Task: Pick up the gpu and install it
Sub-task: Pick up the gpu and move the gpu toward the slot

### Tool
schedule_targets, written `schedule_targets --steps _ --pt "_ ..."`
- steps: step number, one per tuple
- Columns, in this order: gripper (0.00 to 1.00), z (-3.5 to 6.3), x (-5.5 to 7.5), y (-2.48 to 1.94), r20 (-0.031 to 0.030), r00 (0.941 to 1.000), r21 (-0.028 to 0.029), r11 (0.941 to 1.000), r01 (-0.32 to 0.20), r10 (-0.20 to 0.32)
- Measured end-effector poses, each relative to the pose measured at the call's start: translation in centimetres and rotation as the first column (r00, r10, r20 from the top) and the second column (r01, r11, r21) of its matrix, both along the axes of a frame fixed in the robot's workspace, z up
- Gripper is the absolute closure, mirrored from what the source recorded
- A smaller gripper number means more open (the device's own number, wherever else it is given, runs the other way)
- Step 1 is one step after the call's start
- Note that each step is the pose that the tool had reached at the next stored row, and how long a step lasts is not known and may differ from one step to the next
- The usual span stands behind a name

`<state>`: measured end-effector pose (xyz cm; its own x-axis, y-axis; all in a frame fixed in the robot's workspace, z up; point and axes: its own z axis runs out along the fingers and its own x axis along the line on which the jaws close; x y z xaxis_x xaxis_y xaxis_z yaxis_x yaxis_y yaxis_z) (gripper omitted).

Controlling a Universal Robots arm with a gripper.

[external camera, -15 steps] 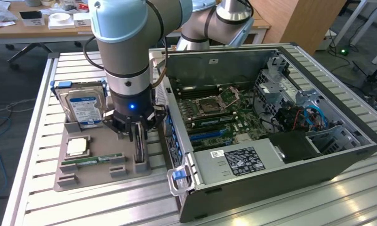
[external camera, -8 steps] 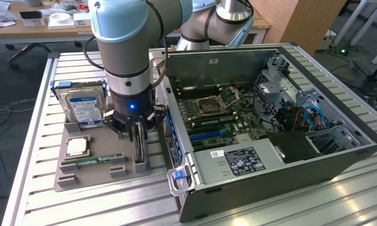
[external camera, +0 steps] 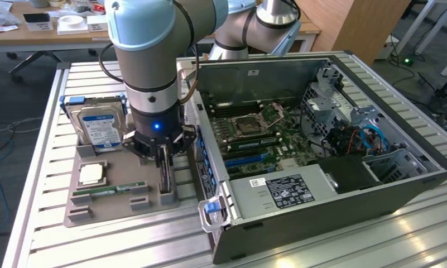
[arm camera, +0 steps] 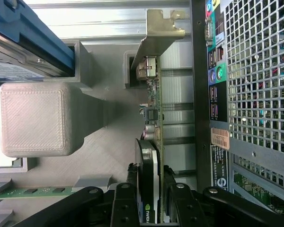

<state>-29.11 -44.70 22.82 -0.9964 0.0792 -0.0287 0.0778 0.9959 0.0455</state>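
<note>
Fingers (arm camera: 125, 195) of the gripper (external camera: 163, 163) sat pressed against both faces of the graphics card (external camera: 166, 181). The card stood on edge in a slot of the grey holder (external camera: 107, 206), left of centre in the exterior view. Standing it upright apparently left both faces free for a pinch from above. A hard drive (external camera: 100, 125) was propped at the holder's far end, and a memory stick (external camera: 107, 191) stood on its long edge nearer the front. The computer case (external camera: 320, 204) lay just beside, open side up, so its board could take a card lowered in. Everything rested on a slatted metal counter (external camera: 119, 245). Wooden desks stood at the frame's upper left, and loose cables lay on the floor along both edges.
</note>
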Motion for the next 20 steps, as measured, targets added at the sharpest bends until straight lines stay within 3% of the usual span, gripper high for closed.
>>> schedule_targets --steps 6,9,20 --pt "0.67 0.00 0.00 0.00 -0.0001 1.0000 0.0000 1.0000 0.000 0.000" --pt "0.73 0.00 0.00 0.00 -0.0001 1.0000 0.0000 1.0000 0.000 0.000" --pt "0.73 0.00 0.00 0.00 0.0000 1.0000 0.0000 1.0000 0.000 0.000"
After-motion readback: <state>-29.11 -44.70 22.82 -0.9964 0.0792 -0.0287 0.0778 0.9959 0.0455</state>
